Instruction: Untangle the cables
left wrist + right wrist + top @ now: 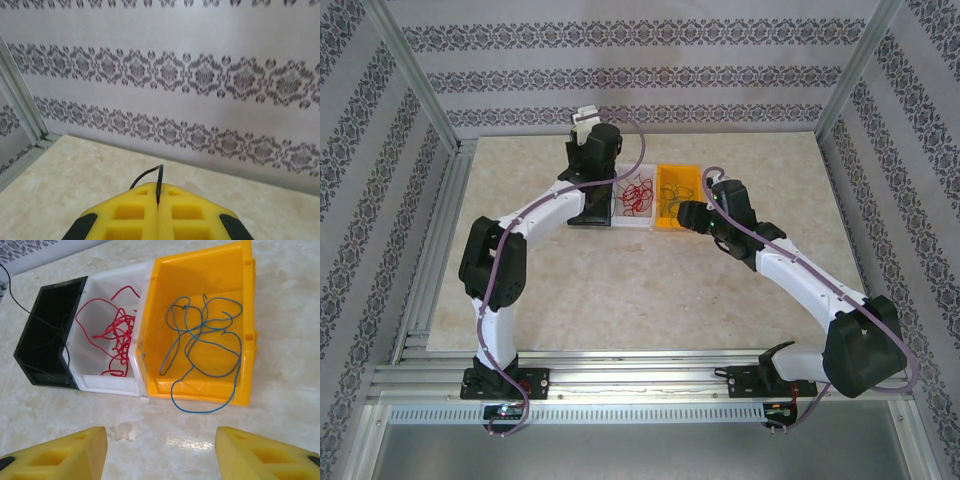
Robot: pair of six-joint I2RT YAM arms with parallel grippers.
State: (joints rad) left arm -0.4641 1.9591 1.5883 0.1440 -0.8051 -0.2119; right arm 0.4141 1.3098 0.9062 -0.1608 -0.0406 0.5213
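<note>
Red cables [635, 195] are lying in a white bin [632, 227] at the far middle of the desk [620, 290], seen from above. Blue cables [670, 200] are sitting in the yellow bin [678, 168] touching its right side, and a black bin [588, 214] is standing on its left. The colours are lying apart, one to a bin, so I judge the sorting nearly done. The left fingers [582, 122] are hanging high behind the bins, facing the back wall [640, 60]. The right fingers [692, 214] are hovering just beside the yellow bin.

From the left wrist, the left fingers [158, 200] are pressing together and pinching a thin black cable [157, 177], whose free end is curling out above the tips. They are holding it up off the desk [75, 165], probably to draw it clear before it goes down.

From the right wrist, the right fingers [65, 455] are standing spread and carrying nothing, above bare desk [165, 425] near the bins. The blue cables [200, 335] are looping loosely in the yellow bin [220, 270], with one loop spilling over its low front lip. The red cables [117, 330] are bunching in the white bin [107, 282]. A dark strand is running up and out of the black bin [55, 295]; its far end is not traceable here. That spilled blue loop is the likely snag if the right arm reaches in.
</note>
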